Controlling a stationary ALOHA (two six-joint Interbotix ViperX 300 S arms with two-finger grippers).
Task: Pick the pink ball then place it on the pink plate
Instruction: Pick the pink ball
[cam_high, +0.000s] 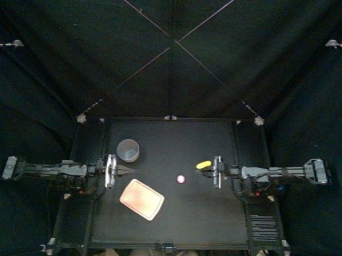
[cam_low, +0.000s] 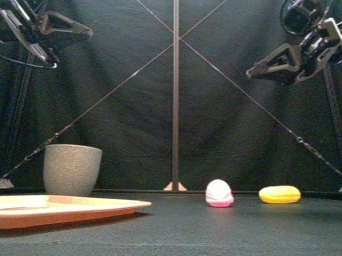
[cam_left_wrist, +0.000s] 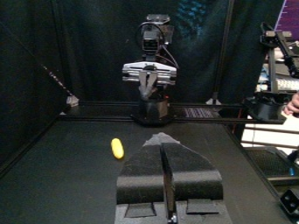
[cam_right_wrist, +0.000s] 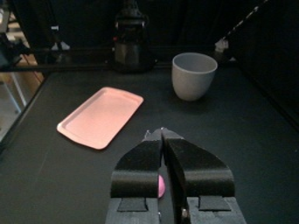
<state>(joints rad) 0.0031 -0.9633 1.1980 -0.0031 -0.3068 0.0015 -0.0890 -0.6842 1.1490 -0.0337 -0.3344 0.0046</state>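
The pink ball (cam_high: 182, 180) lies on the black table right of the pink plate (cam_high: 142, 198); from the front the ball (cam_low: 219, 193) has a white top and the plate (cam_low: 67, 208) is at the left. My right gripper (cam_high: 217, 170) hovers high, back and right of the ball, jaws shut and empty (cam_right_wrist: 163, 136). In the right wrist view a sliver of the ball (cam_right_wrist: 159, 184) shows behind the jaws, with the plate (cam_right_wrist: 100, 115) beyond. My left gripper (cam_high: 110, 170) rests at the left, shut (cam_left_wrist: 165, 142).
A grey speckled cup (cam_high: 128, 150) stands behind the plate, at the left in the front view (cam_low: 72, 168). A yellow toy (cam_high: 205, 164) lies close under the right gripper, right of the ball (cam_low: 279, 194), and shows in the left wrist view (cam_left_wrist: 117, 148).
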